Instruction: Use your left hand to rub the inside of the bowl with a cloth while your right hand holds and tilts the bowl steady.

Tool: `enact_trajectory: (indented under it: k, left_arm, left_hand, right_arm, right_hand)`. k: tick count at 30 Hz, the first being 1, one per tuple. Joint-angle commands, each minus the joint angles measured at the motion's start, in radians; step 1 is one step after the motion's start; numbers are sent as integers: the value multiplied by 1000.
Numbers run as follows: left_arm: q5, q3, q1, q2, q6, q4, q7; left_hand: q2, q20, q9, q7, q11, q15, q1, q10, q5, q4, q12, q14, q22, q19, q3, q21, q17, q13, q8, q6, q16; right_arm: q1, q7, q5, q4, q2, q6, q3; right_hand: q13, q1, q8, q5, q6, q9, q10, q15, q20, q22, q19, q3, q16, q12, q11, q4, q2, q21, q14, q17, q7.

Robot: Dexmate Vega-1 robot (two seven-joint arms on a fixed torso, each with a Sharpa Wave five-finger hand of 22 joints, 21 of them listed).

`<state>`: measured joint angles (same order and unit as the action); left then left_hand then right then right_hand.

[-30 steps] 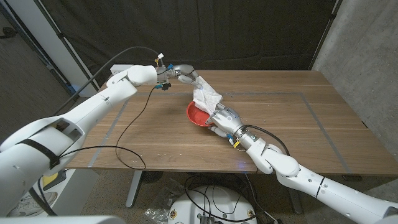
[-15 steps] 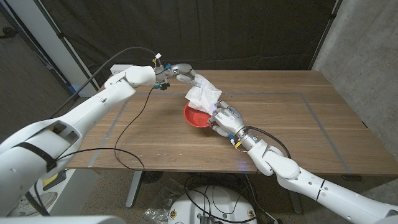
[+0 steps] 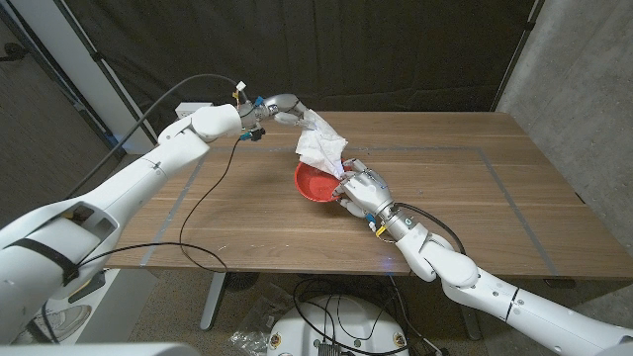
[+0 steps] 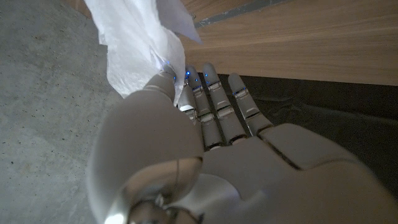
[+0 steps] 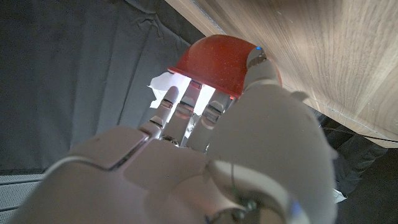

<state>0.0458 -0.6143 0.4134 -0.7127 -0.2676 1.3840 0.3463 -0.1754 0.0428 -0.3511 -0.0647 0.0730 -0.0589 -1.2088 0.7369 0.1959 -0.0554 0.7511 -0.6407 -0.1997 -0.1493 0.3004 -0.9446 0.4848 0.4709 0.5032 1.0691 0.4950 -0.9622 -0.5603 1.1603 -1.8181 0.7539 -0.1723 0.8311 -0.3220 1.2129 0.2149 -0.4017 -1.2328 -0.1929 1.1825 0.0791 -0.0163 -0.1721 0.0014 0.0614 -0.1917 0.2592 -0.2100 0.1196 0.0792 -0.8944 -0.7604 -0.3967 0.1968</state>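
Observation:
A red bowl (image 3: pixel 315 183) stands tilted on the wooden table (image 3: pixel 475 198), its opening turned toward the table's left side. My right hand (image 3: pixel 362 189) grips its near right rim; the right wrist view shows the bowl (image 5: pixel 214 67) from underneath with the hand (image 5: pixel 205 155) wrapped around it. A crumpled white cloth (image 3: pixel 322 149) hangs from my left hand (image 3: pixel 282 108), which holds it up behind the bowl. The cloth's lower end reaches past the bowl's far rim to my right hand's fingers. In the left wrist view the cloth (image 4: pixel 140 43) is pinched at the fingers of the left hand (image 4: pixel 199 155).
A black cable (image 3: pixel 213 203) trails from my left arm across the table's left part to the front edge. A grey taped rectangle (image 3: pixel 514 213) marks the tabletop. A dark curtain hangs behind the table.
My left hand has lifted the cloth up and back, away from the bowl's inside. The bowl has hardly moved and my right hand has shifted slightly to the right.

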Motion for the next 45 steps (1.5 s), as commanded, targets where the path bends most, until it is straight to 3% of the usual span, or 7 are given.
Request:
enact_trajectory:
  k: [1, 8, 14, 19, 26, 38, 45]
  left_arm:
    - [21, 132, 154, 8, -23, 73, -316]
    - [40, 169, 197, 20, -15, 83, -402]
    - [55, 145, 175, 18, -12, 56, -349]
    - [56, 133, 159, 23, -13, 43, -333]
    - [55, 115, 142, 28, -3, 36, -312]
    - [59, 111, 151, 25, 1, 47, -310]
    - [58, 128, 172, 17, 2, 75, -342]
  left_hand:
    - [9, -1, -7, 4, 9, -103, -3, 2, 0, 1, 6, -6, -1, 1, 10, -7, 3, 0, 35, 2, -4]
    - [14, -5, -16, 6, 16, -109, 0, 5, 1, 2, 13, -14, 0, 1, 14, -11, 5, 5, 47, 6, -8]
    - [15, -3, -25, 8, 16, -108, 3, 4, 2, 4, 17, -15, 1, 6, 18, -15, 7, 5, 55, -1, -14]
    - [16, -2, -26, 9, 15, -107, 4, 2, 2, 5, 18, -17, 1, 7, 21, -18, 8, 5, 58, -6, -18]
    - [16, -3, -24, 8, 20, -107, 7, 1, 2, 6, 20, -18, 2, 9, 24, -21, 10, 5, 61, -5, -22]
    - [20, -1, -21, 6, 15, -106, 9, 3, 2, 4, 25, -23, 3, 12, 33, -32, 19, -1, 71, -7, -30]
    - [19, -1, -17, 4, 18, -104, 11, 3, 2, 4, 27, -25, 4, 14, 38, -37, 25, -4, 75, -8, -33]
  right_arm:
    - [-11, -24, -22, 6, -9, -34, -17]
    - [-12, -52, -52, 18, -15, -37, -27]
    - [-5, -61, -63, 27, -20, -37, -26]
    - [-1, -76, -78, 36, -23, -25, -24]
    - [-7, -73, -94, 29, -19, -30, -27]
    - [-12, -59, -105, 19, -9, -30, -30]
    - [-21, -29, -119, 4, -11, -44, -36]
  right_hand:
    - [-2, 3, 4, -9, -19, -2, 9, 150, -2, -3, 18, 8, -7, 4, 1, -6, 10, 7, -14, 1, 13]
    - [6, 2, 3, -12, -14, -2, -10, 152, 2, -4, 50, 11, -16, -5, 3, -5, 10, 18, -48, 8, 11]
    - [124, -25, -9, -26, -25, 2, -364, 148, -4, -7, 80, 8, 2, -78, 5, -10, 0, 84, 19, 66, 15]
    - [93, -7, -6, -34, -14, 2, -245, 155, -4, -6, 89, 23, -32, -2, 12, -3, 21, 113, -33, 57, 12]
    - [121, -32, -8, -45, -33, 3, -556, 144, 10, -11, 95, 3, 3, -77, 5, -10, -2, 160, 110, 69, 16]
    - [129, -57, -8, -58, -43, 5, -630, 125, -3, -13, 69, -23, 9, -53, 5, -22, -12, 187, 274, 71, 23]
    - [144, -47, -11, -80, -63, 6, -845, -14, -47, -11, -13, -59, 24, -77, 22, -13, -33, 245, 604, 134, 24]
